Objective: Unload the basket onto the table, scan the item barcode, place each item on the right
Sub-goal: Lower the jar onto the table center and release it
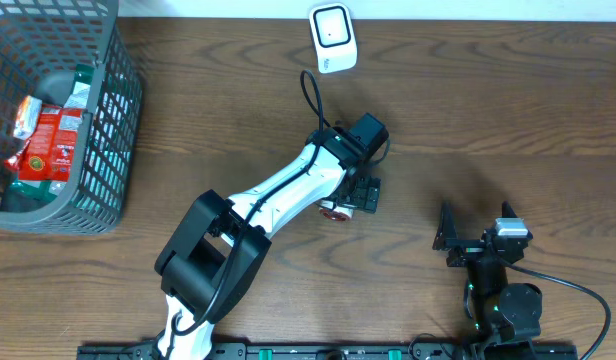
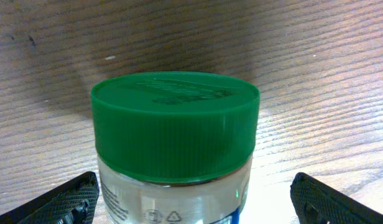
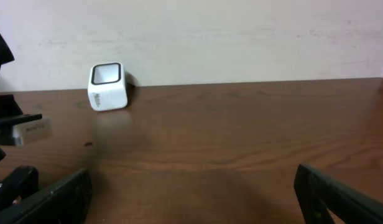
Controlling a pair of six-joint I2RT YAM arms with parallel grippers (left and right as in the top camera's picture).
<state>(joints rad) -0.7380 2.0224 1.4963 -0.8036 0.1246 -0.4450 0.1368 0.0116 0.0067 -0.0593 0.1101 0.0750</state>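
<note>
Mid-table, left gripper (image 2: 193, 190) is straddling green-capped jar (image 2: 176, 127), jaws spread clear of it; right gripper (image 3: 193, 183) is hanging spread too.

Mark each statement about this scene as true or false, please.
1. The jar has a green lid. True.
2. The left hand is clamped on the jar. False: its fingers stand wide apart, clear of the jar on both sides.
3. The scanner lies inside the basket. False: it stands on the table, near the far edge.
4. The right hand is open and empty. True.
</note>
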